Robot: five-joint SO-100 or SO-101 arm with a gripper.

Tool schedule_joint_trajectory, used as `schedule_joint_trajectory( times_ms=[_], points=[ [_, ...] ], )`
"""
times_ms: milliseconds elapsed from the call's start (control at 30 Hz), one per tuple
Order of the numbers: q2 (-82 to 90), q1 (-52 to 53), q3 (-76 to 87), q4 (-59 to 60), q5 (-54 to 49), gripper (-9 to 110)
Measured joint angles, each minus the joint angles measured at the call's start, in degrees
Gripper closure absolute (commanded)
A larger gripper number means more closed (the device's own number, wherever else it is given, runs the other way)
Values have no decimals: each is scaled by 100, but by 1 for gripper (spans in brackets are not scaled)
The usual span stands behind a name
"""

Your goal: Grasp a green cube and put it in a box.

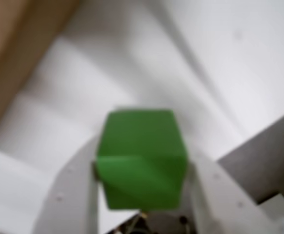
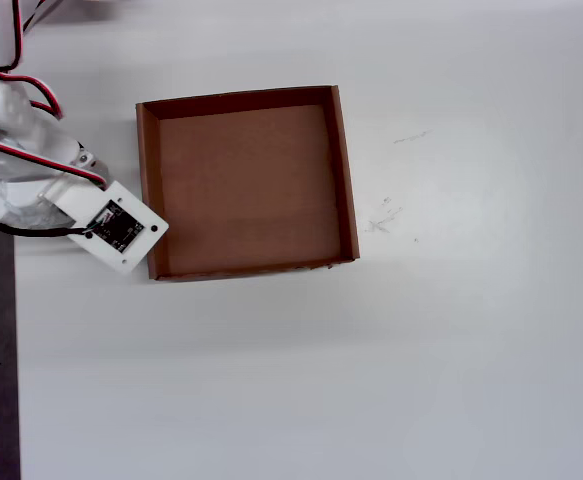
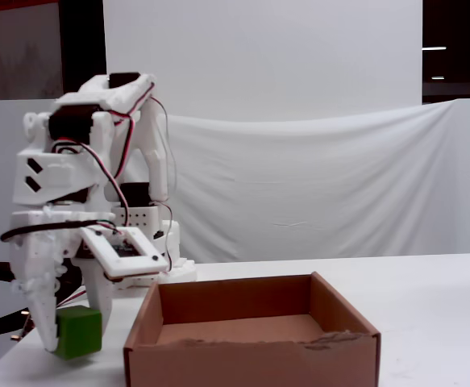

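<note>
In the wrist view the green cube (image 1: 142, 161) fills the gap between my white fingers, and my gripper (image 1: 142, 163) is shut on it. The fixed view shows the gripper (image 3: 72, 332) pointing down with the cube (image 3: 79, 332) held at its tips, low over the table and just left of the box (image 3: 251, 351). The box is a shallow brown cardboard tray with nothing in it. In the overhead view the box (image 2: 149, 180) lies right beside my arm's wrist plate (image 2: 121, 228), which hides the cube. A brown box wall (image 1: 15, 48) shows at the wrist view's upper left.
The white table's left edge (image 2: 13, 380) runs close to the arm, with dark floor beyond it. A white cloth backdrop (image 3: 323, 185) hangs behind the table. The arm's base (image 2: 1, 150) stands left of the box.
</note>
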Motion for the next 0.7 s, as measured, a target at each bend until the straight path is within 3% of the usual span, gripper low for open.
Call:
schedule_joint_trajectory(
  times_ms=[433, 700],
  points=[
    [1274, -606, -712, 2391, 281, 88],
    [1450, -1318, -1063, 2514, 765, 88]
  ],
)
